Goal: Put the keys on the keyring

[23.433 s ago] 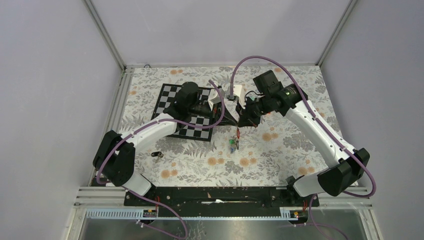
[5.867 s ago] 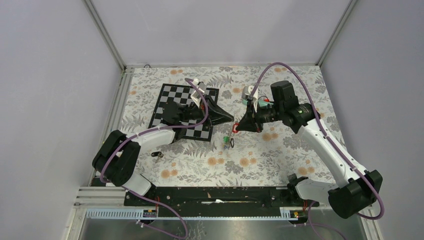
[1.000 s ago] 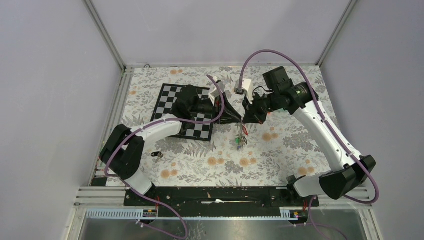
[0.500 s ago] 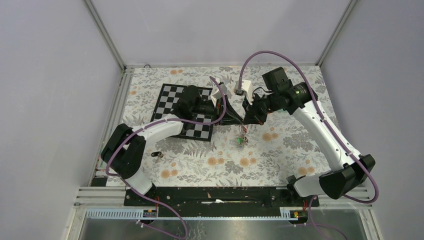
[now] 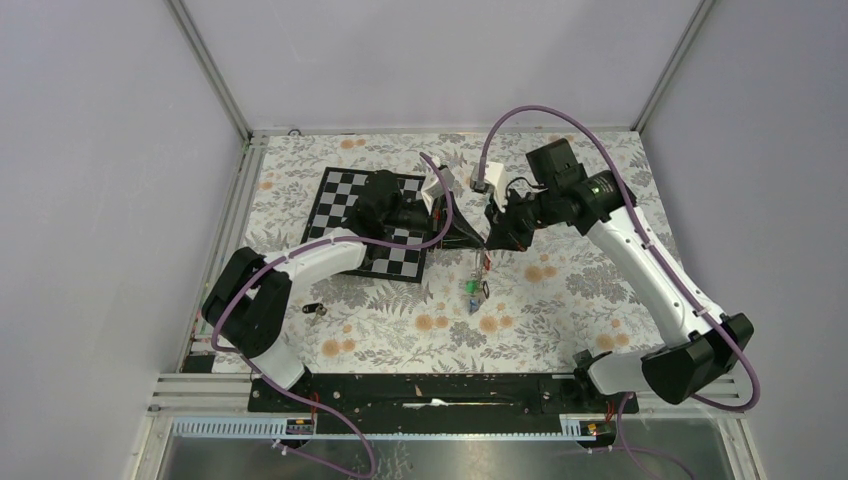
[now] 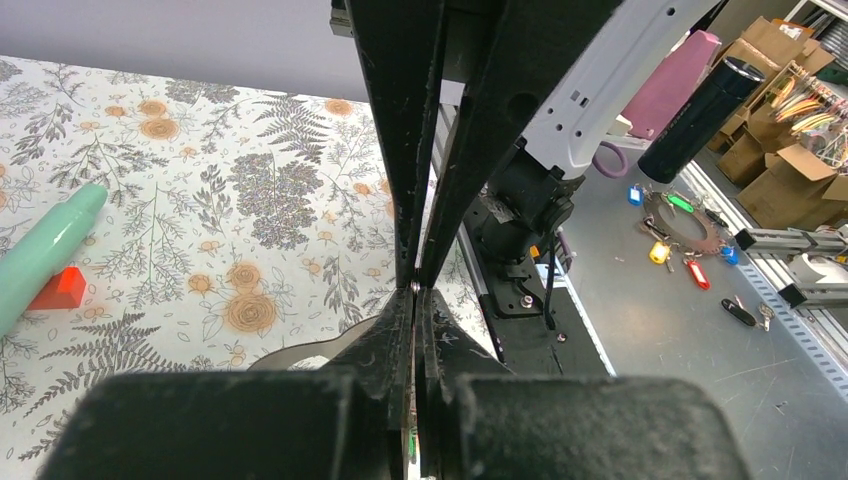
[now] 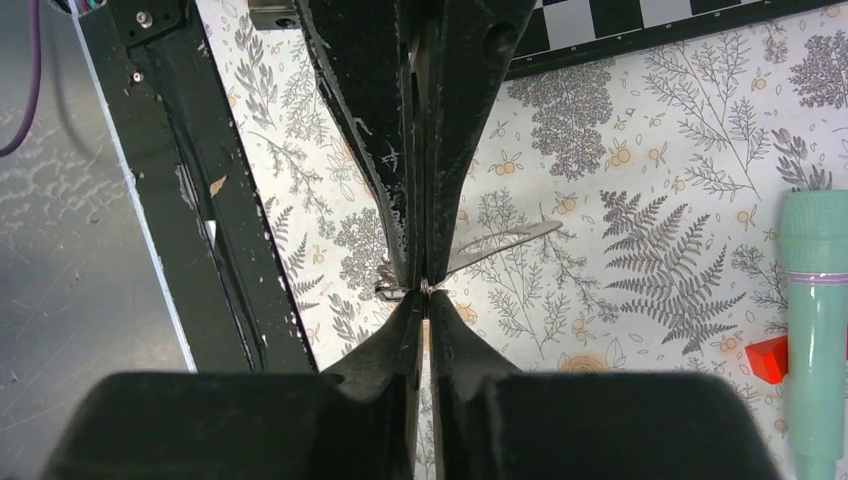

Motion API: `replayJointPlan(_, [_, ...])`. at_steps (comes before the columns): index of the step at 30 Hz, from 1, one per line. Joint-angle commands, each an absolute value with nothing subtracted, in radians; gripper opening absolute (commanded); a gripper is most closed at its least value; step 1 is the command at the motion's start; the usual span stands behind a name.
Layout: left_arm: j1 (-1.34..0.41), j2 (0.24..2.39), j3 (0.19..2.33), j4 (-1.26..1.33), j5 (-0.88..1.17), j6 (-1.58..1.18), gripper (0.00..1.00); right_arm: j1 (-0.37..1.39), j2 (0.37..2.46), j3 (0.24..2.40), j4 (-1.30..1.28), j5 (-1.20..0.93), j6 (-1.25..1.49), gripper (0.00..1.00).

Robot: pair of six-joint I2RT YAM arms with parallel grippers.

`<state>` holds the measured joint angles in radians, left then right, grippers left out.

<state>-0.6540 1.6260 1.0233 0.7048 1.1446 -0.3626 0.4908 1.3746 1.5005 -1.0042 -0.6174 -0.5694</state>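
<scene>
— How do your fingers stand?

— Both pairs are pressed together. My right fingers (image 7: 425, 305) pinch the ring (image 7: 424, 288) by its thin wire, right at their tips. My left fingers (image 6: 414, 300) come in from the opposite side and meet them tip to tip. I can't tell whether they have the wire too, because the gap there is too tight to see into.

— And the keys?

— The keys (image 5: 472, 287) are bunched just on the near side of that meeting point in the top view, with a green tag showing among them. They are over the flowered table (image 5: 560, 300). I can't tell from above whether they touch it. A black key (image 5: 315, 309) lies well apart on the table, near my left arm and off the near corner of the board (image 5: 345, 200).

— What else is close by?

— A teal tube (image 7: 815, 320) lies on the table beside my right fingers, with a red piece just beside it. My left arm reaches across the board.
</scene>
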Motion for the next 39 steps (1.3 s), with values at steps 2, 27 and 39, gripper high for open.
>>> replayJointPlan(2, [-0.639,1.593,1.01,0.839,1.163,-0.417,0.0,0.499,1.28,1.434,-0.892,-0.635,-0.538,0.25])
replayJointPlan(27, [-0.607,1.527,0.887,1.18,1.092,-0.715,0.0,0.474,1.125,1.066,-0.429,-0.841,-0.453,0.7])
replayJointPlan(39, [-0.615,1.527,0.882,1.192,1.091,-0.72,0.0,0.474,1.142,1.044,-0.404,-0.826,-0.467,0.67])
